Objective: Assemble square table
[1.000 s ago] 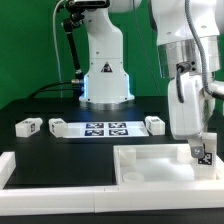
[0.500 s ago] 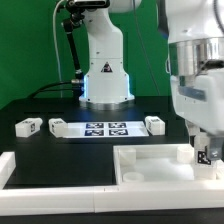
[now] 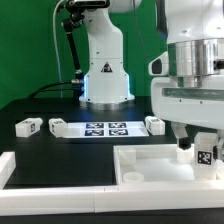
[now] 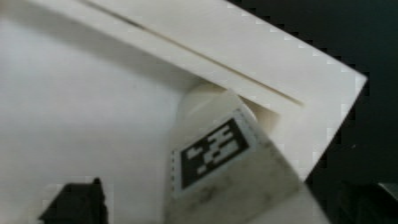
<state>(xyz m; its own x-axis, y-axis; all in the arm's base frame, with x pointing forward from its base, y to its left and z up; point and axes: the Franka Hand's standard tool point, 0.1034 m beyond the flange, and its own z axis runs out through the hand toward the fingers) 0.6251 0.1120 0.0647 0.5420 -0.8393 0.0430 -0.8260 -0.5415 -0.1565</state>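
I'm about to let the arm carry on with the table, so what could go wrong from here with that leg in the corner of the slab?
The gripper hangs open, close around the leg. If it lifts off-line, a finger could catch the leg and tip it. The leg stands in the corner of the slab and looks skewed to the rim in the wrist view, so it may not be properly seated.

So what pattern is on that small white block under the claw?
A black-and-white square tag on the small white block leg, clearest in the wrist view.

The square table [image 3: 160,178] runs off the exterior view's right edge.
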